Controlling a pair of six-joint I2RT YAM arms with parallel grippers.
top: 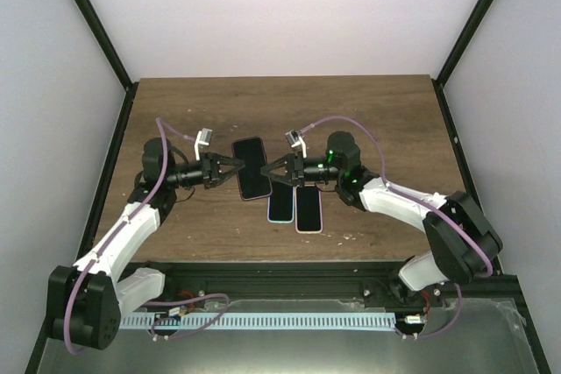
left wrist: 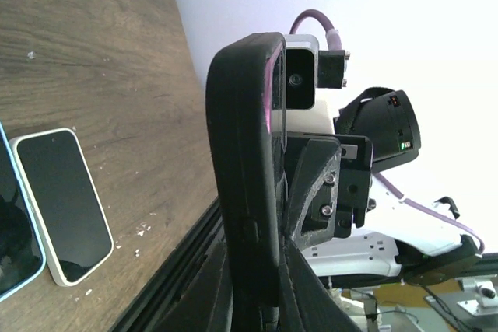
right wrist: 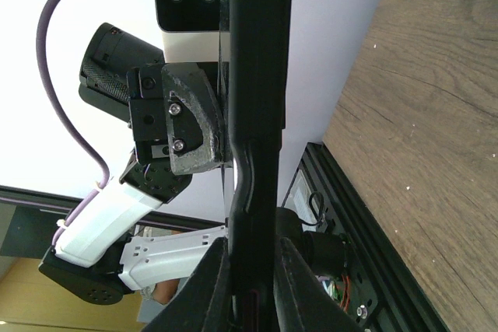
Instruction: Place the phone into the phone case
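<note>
Evidently you had the left gripper (top: 230,170) and right gripper (top: 273,171) each pinched on an opposite long edge of the black phone case (top: 252,166) above the table (top: 377,120), a light-blue phone (top: 280,206) and a pale-rimmed phone (top: 308,212) lying beside.

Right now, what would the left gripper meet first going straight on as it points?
The black phone case the left gripper pinches by its edge; just beyond it, the right gripper, clamped on the opposite edge.

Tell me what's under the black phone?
Wooden table, as far as shows; the black phone hangs above it. The blue phone and white phone lie to the side. The spot straight beneath is covered.
</note>
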